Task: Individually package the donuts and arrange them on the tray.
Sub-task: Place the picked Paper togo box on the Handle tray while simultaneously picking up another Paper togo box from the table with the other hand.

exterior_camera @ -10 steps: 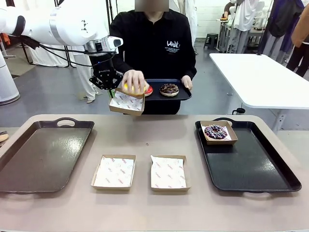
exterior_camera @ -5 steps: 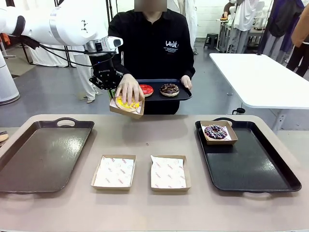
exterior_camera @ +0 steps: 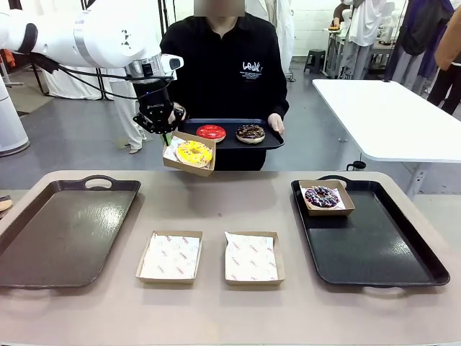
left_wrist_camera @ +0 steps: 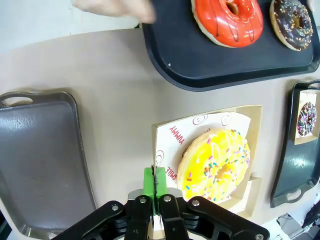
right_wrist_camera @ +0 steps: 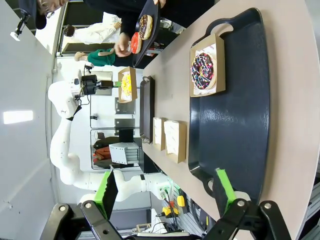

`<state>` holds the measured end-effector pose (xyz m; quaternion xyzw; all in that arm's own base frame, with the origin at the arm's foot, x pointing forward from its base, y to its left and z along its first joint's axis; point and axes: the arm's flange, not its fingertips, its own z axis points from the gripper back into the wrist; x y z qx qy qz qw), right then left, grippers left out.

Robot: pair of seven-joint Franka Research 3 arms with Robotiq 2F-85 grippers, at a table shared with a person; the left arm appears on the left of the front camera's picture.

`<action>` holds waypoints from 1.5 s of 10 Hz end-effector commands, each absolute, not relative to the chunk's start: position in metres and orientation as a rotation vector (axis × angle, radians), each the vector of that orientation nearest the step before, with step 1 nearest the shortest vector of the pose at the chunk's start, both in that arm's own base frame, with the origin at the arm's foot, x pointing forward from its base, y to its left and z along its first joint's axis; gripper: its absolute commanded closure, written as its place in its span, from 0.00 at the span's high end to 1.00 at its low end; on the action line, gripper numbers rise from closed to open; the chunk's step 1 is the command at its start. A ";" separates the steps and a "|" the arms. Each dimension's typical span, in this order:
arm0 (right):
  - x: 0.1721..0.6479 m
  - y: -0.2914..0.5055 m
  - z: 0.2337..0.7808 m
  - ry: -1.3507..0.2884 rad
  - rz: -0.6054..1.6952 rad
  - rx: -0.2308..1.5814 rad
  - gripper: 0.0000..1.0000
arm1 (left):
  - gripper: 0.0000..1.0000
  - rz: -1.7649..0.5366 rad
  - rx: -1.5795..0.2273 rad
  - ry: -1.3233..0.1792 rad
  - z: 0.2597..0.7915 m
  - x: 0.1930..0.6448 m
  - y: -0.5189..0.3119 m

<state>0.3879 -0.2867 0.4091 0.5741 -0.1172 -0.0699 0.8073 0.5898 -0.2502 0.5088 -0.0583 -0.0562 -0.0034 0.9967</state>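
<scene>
1. Front: left hand (exterior_camera: 164, 135) is pinched shut on the rim of a box (exterior_camera: 184, 160), held in the air over the bench, inside its far edge, with the yellow donut (exterior_camera: 193, 152) inside. The person's tray (exterior_camera: 272, 142), carrying the red donut (exterior_camera: 211, 132) and chocolate donut (exterior_camera: 251, 132), is just behind it. A swing could clip it.
2. Left wrist: the grip is on one thin edge only, with the donut off to the side. The box may sag and the donut may slide out.
3. Right wrist: right hand (right_wrist_camera: 165, 192) is wide open and empty to the right of the black tray (right_wrist_camera: 240, 125), which holds the boxed purple donut (right_wrist_camera: 204, 70). Empty boxes (right_wrist_camera: 175, 140) lie beside that tray.

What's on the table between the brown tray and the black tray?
In the front view, two empty paper-lined boxes sit side by side there: a left box and a right box. Nothing else lies between.
</scene>
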 end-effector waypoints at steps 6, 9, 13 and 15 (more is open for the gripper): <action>0.388 -0.287 0.409 -0.251 -0.150 1.228 1.00 | 0.01 -0.007 -0.117 -0.112 0.509 0.590 -0.250; 0.411 -0.230 0.473 -0.140 -0.008 0.945 1.00 | 0.01 -0.074 -0.085 -0.166 0.523 0.572 -0.210; 0.432 -0.073 0.536 0.029 0.138 0.601 1.00 | 0.01 -0.055 -0.040 -0.170 0.542 0.524 -0.128; 0.430 0.001 0.524 0.061 0.182 0.461 1.00 | 0.01 -0.021 -0.005 -0.152 0.540 0.503 -0.092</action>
